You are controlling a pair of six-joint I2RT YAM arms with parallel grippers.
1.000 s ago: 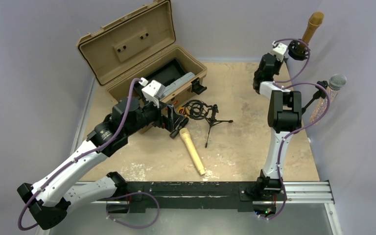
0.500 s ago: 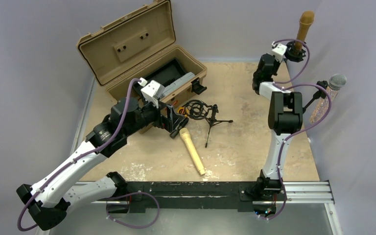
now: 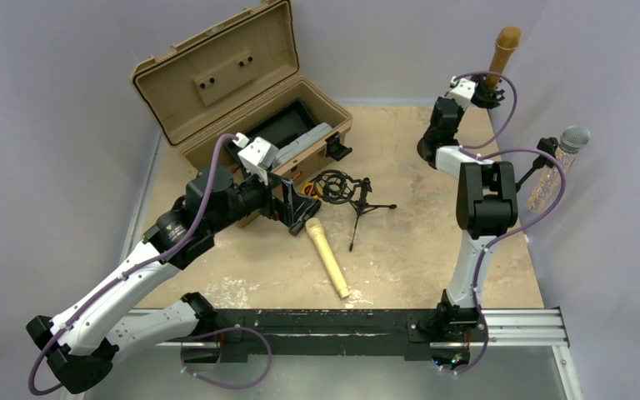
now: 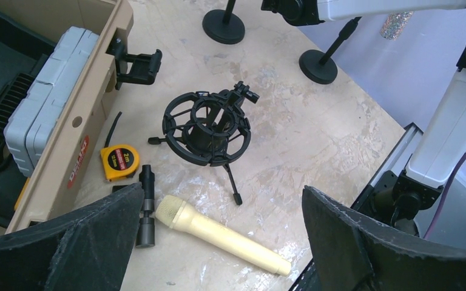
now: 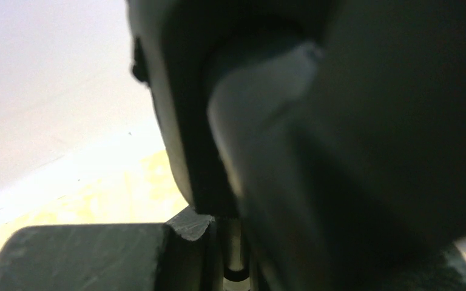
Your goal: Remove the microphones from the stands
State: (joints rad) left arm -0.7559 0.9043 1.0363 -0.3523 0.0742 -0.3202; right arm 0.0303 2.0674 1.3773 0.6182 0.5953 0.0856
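Observation:
My right gripper (image 3: 489,88) is shut on the thin black stand of a tan microphone (image 3: 503,48) and holds it nearly upright, high at the back right, with the microphone still on it. The right wrist view shows only the stand's dark, blurred parts, with its thin post between the fingers. A silver glitter microphone (image 3: 572,140) sits in a stand clip at the right wall. Two round stand bases (image 4: 223,27) (image 4: 318,65) show in the left wrist view. My left gripper (image 3: 297,205) is open and empty, hovering over a cream microphone (image 4: 221,233) that lies on the table (image 3: 433,242).
A black shock mount on a small tripod (image 3: 339,187) stands mid-table. An open tan case (image 3: 242,92) is at the back left. A yellow tape measure (image 4: 120,162), a black adapter (image 4: 146,206) and a black clamp (image 4: 138,63) lie beside the case. A metal rail (image 3: 367,325) runs along the front.
My right gripper has swung left with the tan microphone, which has gone from leaning right to nearly upright. The left arm has barely moved.

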